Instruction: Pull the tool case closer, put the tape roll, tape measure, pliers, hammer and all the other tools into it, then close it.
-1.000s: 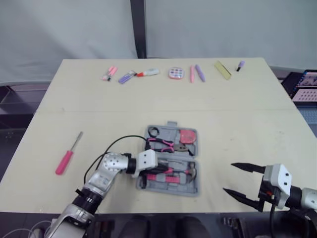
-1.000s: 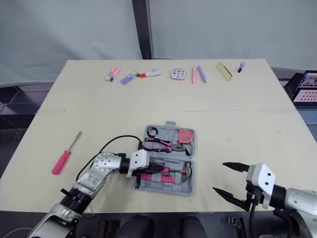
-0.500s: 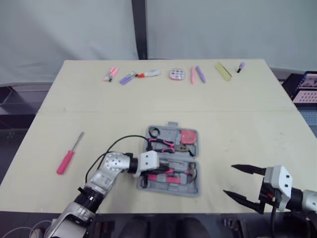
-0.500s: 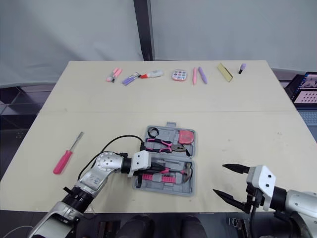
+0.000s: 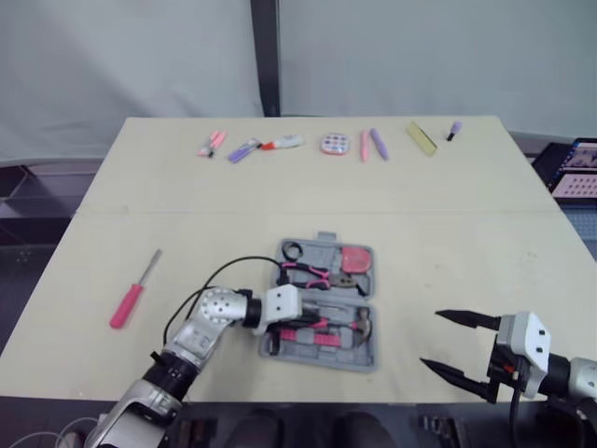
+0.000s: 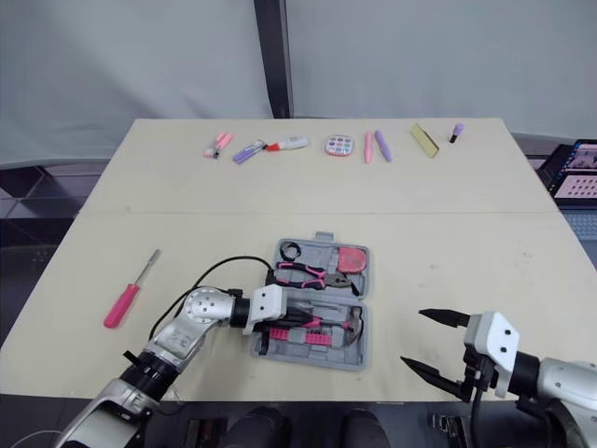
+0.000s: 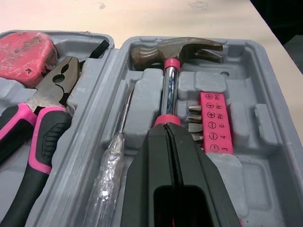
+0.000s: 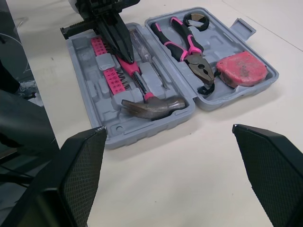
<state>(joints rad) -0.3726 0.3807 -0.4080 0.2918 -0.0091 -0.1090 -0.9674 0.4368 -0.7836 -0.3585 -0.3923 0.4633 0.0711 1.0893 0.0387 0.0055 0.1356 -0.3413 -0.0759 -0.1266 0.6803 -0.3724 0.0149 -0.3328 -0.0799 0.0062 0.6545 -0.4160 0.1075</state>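
hammer [image 7: 169,90] handle half hidden under closed left end effector [image 7: 165,126], inside open tool case [image 7: 246,118]; right end effector [image 5: 429,338] wide open

- A pale wooden table [image 6: 448,215] is carrying everything, with a faint seam running across its width.
- A grey plastic tool case [image 6: 358,353] is lying open on it, around the middle and toward the near edge.
- A pink-handled screwdriver [image 6: 129,291] with a metal shaft is lying slanted, well apart from the case on the left.
- Along the far edge, a row of small things is lying from left to right:
  - a small pink piece [image 6: 219,144]
  - a purple marker [image 6: 247,150]
  - a red-and-white marker [image 6: 287,144]
  - a round pink disc [image 6: 339,145]
  - a pink pen [image 6: 367,147] just beside a purple pen [image 6: 382,146]
  - a flat yellow-green bar [image 6: 423,140]
  - a small purple piece [image 6: 455,131]
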